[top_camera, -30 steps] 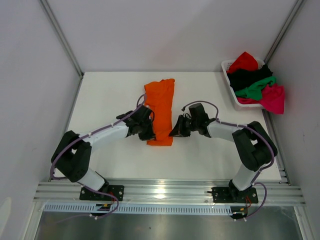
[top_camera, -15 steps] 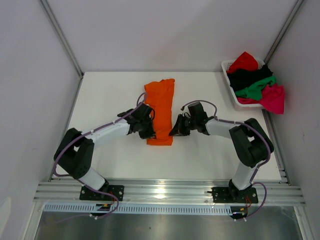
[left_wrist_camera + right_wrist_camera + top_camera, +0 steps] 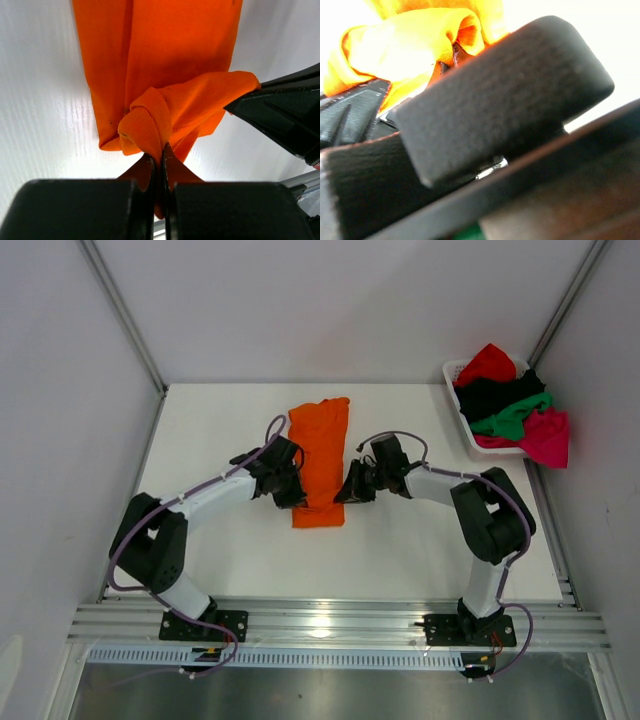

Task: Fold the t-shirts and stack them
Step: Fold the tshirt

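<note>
White tabletop [image 3: 220, 430] bears the orange t-shirt [image 3: 322, 440], long axis running straight ahead of both claws; left gripper [image 3: 296, 501] and right gripper [image 3: 343, 497] each clamp one near hem corner

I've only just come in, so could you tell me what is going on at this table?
Both arms are folding the orange shirt, which lies as a long strip on the table. The left gripper is shut on one near corner and the right gripper pinches the other, with that end bunched and raised off the table. The other shirts sit heaped in the basket at the far right.
</note>
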Controlling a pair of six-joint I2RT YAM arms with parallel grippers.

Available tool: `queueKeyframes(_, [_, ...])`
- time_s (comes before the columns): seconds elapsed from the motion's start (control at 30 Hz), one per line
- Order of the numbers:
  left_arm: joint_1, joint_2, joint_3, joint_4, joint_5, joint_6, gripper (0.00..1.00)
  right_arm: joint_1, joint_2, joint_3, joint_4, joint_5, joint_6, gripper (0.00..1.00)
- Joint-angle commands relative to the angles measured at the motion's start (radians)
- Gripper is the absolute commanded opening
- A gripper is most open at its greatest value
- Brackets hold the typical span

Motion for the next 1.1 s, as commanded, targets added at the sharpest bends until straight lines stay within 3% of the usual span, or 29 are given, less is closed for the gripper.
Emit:
queueKeyframes(0.0, [0.029, 0.014, 0.035, -0.047, -0.024, -0.017, 0.01, -0.021, 0.031, 0.047, -0.015, 0.015, -0.027, 0.00])
queueKeyframes(1.07, [0.083, 0.129, 0.050, -0.028, 0.004, -0.014, 0.01, -0.058, 0.155, 0.133, 0.040, -0.019, -0.016, 0.00])
